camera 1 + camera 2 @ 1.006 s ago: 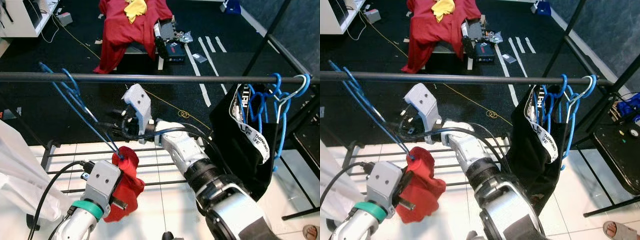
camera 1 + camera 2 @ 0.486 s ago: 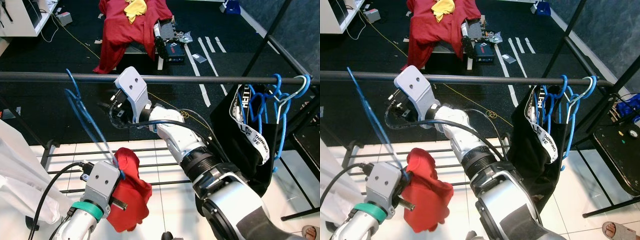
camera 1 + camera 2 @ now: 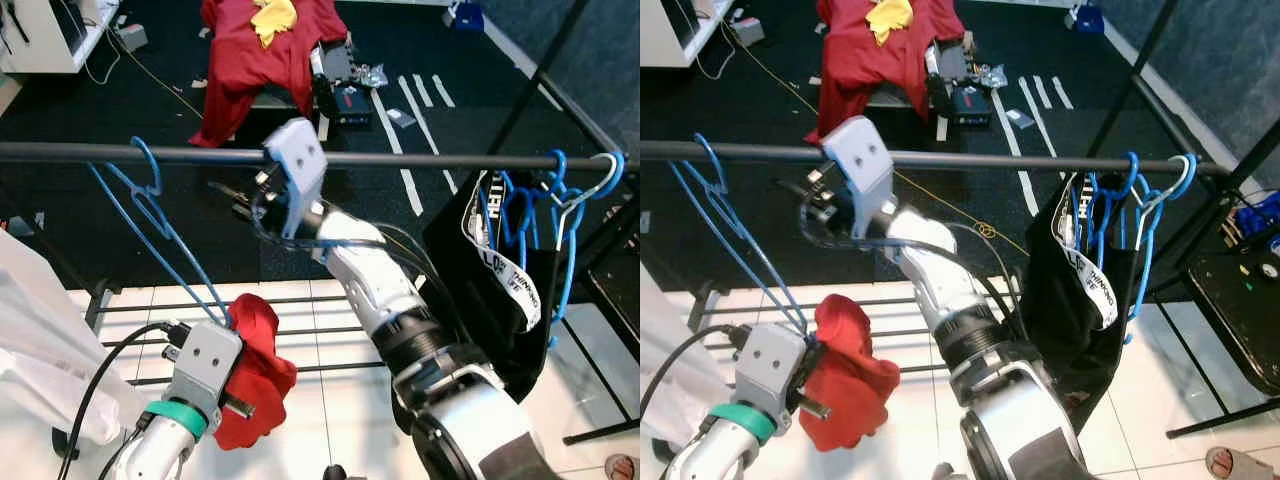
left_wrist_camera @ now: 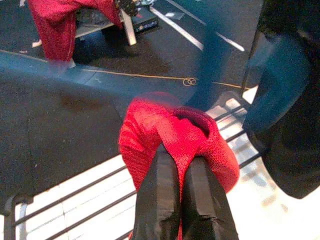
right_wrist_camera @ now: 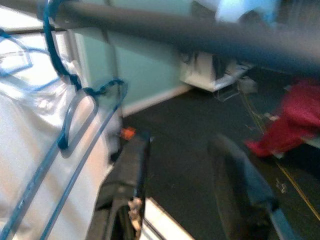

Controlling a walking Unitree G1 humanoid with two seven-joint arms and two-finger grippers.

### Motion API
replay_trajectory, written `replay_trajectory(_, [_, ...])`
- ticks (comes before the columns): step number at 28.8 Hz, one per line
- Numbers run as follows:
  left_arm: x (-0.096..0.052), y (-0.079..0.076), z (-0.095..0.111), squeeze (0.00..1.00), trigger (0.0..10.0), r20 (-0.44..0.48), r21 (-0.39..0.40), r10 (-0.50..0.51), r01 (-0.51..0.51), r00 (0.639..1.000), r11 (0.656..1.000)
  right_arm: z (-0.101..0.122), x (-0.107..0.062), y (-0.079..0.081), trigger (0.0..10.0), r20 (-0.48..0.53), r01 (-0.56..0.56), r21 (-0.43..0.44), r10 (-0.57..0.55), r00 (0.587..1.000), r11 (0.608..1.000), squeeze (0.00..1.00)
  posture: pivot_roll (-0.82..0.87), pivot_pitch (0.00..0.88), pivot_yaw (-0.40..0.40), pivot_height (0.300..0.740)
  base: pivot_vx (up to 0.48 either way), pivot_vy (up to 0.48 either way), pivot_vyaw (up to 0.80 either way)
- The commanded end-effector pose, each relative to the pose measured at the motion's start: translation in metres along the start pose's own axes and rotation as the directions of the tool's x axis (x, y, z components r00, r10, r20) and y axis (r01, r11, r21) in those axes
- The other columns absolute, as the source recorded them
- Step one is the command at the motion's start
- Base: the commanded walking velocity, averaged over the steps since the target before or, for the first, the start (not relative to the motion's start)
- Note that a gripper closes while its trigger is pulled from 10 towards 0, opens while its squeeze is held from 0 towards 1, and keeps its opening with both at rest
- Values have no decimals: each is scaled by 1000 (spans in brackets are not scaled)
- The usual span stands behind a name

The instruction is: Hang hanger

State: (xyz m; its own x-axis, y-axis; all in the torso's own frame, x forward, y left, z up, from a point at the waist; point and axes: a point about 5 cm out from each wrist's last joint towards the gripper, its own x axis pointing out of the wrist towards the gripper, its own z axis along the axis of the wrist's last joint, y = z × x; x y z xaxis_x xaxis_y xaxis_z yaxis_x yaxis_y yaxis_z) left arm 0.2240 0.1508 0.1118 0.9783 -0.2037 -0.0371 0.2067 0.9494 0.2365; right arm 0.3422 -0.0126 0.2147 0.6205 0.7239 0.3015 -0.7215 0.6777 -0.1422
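Left gripper [image 4: 181,200] pinches the red cloth [image 3: 252,370] below the rail [image 3: 420,160]. Hanger [image 3: 150,205] hook now sits over the rail, as it did half a second ago. Right gripper [image 5: 185,185], fingers spread, has risen to the rail. I judge hanging nearly done; release remains.

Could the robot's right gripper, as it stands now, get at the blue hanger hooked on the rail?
Probably yes. The right gripper is open, raised near the rail, and the blue hanger hangs to its left with nothing between them. The left gripper is shut on the red cloth below.
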Motion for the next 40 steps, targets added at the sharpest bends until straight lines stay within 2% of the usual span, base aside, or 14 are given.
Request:
replay_trajectory(1, [-3,2,-7,0,0,-23,-33,39,-39,999,999,-22,-27,-5,10000,-71,103,-7,-103,992,995,0,47,121,-13,740,0,0,0])
replay_trajectory(2, [-3,3,-9,0,0,-34,-53,59,-60,998,997,-31,-44,-6,10000,-97,148,-25,-149,984,989,0,47,121,-13,740,0,0,0])
replay_trajectory(3, [-3,3,-9,0,0,-34,-53,59,-60,998,997,-31,-44,-6,10000,-97,148,-25,-149,984,989,0,47,121,-13,740,0,0,0])
replay_trajectory(4, [-1,4,-10,0,0,-43,-80,83,-86,996,993,-42,-69,-5,10000,-129,193,-41,-197,972,980,0,9,123,13,740,0,0,0])
replay_trajectory(6, [2,7,-11,0,0,-50,-101,104,-108,993,989,-55,-98,-1,10000,-176,234,-67,-243,954,970,0,-12,124,25,740,0,0,0])
replay_trajectory(9, [7,9,-13,0,0,-53,-103,110,-115,993,988,-65,-117,1,10000,-222,249,-123,-271,937,961,0,-23,123,32,740,0,0,0])
replay_trajectory(19, [15,16,-18,0,0,-80,-106,141,-149,987,983,-76,-130,-4,10000,-260,330,-143,-357,897,933,0,-51,110,47,740,0,0,0])
replay_trajectory(20, [15,17,-20,0,4235,-99,-122,157,-169,983,978,-76,-133,-5,10000,-268,350,-150,-378,886,925,0,-48,105,41,740,0,0,0])
replay_trajectory(21, [14,17,-20,0,10000,-108,-131,169,-183,980,974,-78,-137,-7,10000,-276,364,-170,-399,874,916,0,-45,104,38,740,0,0,0])
replay_trajectory(34, [6,18,-23,0,10000,-126,-118,198,-212,972,970,-80,-153,-11,10000,-268,496,-138,-514,815,857,0,-34,95,46,740,0,0,0])
replay_trajectory(36, [12,17,-25,0,10000,-121,-99,206,-218,971,971,-90,-164,-12,10000,-276,557,-167,-581,765,813,0,-39,84,47,740,0,0,0])
replay_trajectory(38, [12,17,-25,0,10000,-121,-99,206,-218,971,971,-90,-164,-12,10000,-276,557,-167,-581,765,813,0,-39,84,47,740,0,0,0])
replay_trajectory(39, [14,16,-28,0,10000,-128,-83,205,-217,970,973,-102,-179,-14,10000,-322,606,-180,-628,708,775,0,-43,80,54,740,0,0,0])
replay_trajectory(40, [14,16,-28,0,10000,-128,-83,205,-217,970,973,-102,-179,-14,10000,-322,606,-180,-628,708,775,0,-43,80,54,740,0,0,0])
